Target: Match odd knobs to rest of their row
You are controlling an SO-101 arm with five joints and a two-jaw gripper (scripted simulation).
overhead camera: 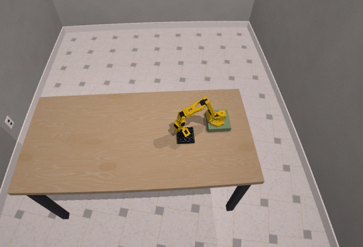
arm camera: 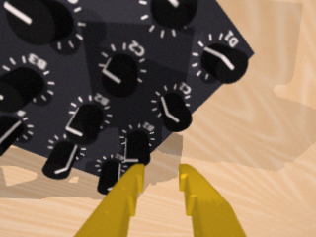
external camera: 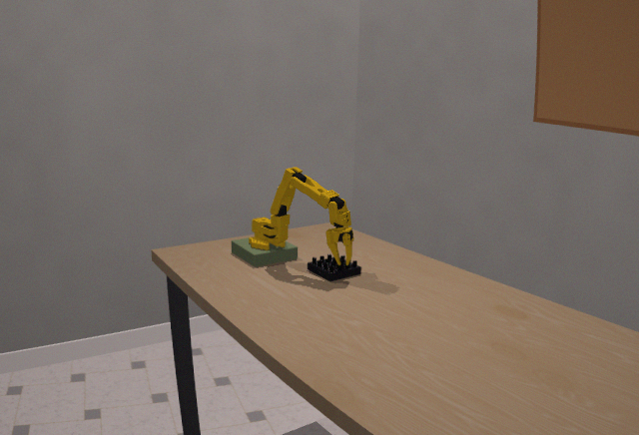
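Plainly, little looks finished — the knob box (arm camera: 148,64) lies near the green base (overhead camera: 227,126) on the table (overhead camera: 88,139), and its pointers seem mismatched. Hovering at the box's corner by knob B1 (arm camera: 137,147), the gripper (arm camera: 160,174) is nearly closed on nothing. Neighbouring knobs crowd any approach.

The yellow arm (external camera: 305,189) rises from its base, bends sharply at the elbow and drops its wrist nearly straight down. The gripper (arm camera: 159,174) points downward with its two yellow fingers drawn near together (a slim gap shows between the tips in the wrist view), and nothing is seen between them.
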